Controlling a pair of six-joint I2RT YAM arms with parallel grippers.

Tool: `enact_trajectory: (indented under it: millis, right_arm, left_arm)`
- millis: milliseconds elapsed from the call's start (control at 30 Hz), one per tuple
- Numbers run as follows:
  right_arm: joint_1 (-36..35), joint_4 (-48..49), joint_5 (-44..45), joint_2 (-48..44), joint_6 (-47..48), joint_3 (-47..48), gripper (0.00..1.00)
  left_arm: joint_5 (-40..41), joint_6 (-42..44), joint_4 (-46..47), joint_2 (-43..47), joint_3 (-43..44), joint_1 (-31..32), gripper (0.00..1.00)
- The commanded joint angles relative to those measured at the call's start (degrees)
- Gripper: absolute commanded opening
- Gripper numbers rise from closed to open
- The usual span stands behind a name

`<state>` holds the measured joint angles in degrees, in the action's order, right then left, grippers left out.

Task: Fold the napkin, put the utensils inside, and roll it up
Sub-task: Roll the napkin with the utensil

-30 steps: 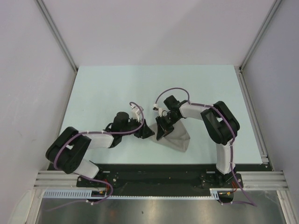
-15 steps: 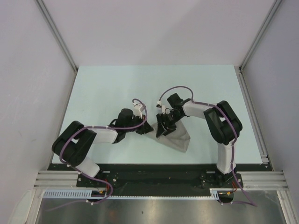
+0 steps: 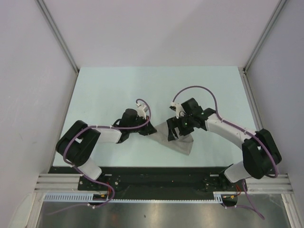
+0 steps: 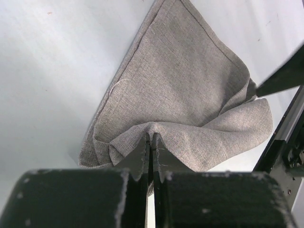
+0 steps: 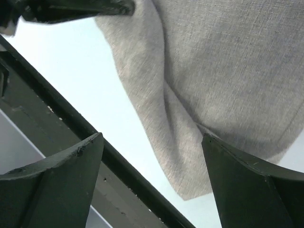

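The grey-beige napkin (image 3: 184, 138) lies crumpled in a rough triangle near the table's front edge. My left gripper (image 3: 153, 130) is shut on a raised fold at the napkin's left side; in the left wrist view the cloth (image 4: 180, 90) bunches up over the closed fingertips (image 4: 151, 138). My right gripper (image 3: 174, 131) hovers over the napkin's middle, open, with nothing between its fingers. In the right wrist view the napkin (image 5: 228, 71) spreads below the wide-spread gripper (image 5: 152, 137). The utensils are out of view.
The pale table (image 3: 118, 90) is bounded by grey walls at the back and sides. A black base rail (image 3: 156, 175) runs along the front edge, close in front of the napkin, and shows as a dark bar (image 5: 71, 123) in the right wrist view.
My left gripper has closed on the napkin's left fold. My right gripper has opened wide and let the cloth go, and its arm has swung its elbow out to the right.
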<state>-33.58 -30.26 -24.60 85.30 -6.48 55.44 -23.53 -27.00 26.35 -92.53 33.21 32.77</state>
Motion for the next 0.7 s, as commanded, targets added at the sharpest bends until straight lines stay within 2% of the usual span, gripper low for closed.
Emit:
enact_trajectory:
  millis: [0,167,500,667]
  right_arm:
    - [-3.68,-1.64,8.77,-3.73,-0.46,-2.35,0.9]
    - [-7.37,-3.05,12.03,-2.6,-1.08,-2.79,0.9]
    - [-9.48,-4.45,18.27,2.15,-1.43,-2.62,0.9]
    - [-9.57,-5.51,18.62,4.96,-1.87,-1.83,0.89]
  left_arm:
    - [2.43,-0.5,-2.79,-2.21,1.86,-0.08,0.0]
    - [2.17,-0.68,-3.06,-2.74,2.56,-0.61,0.0]
    - [1.29,-0.42,-2.88,-3.09,2.74,-1.84,0.0]
    - [0.94,-0.33,-2.79,-3.36,2.91,-2.1,0.0]
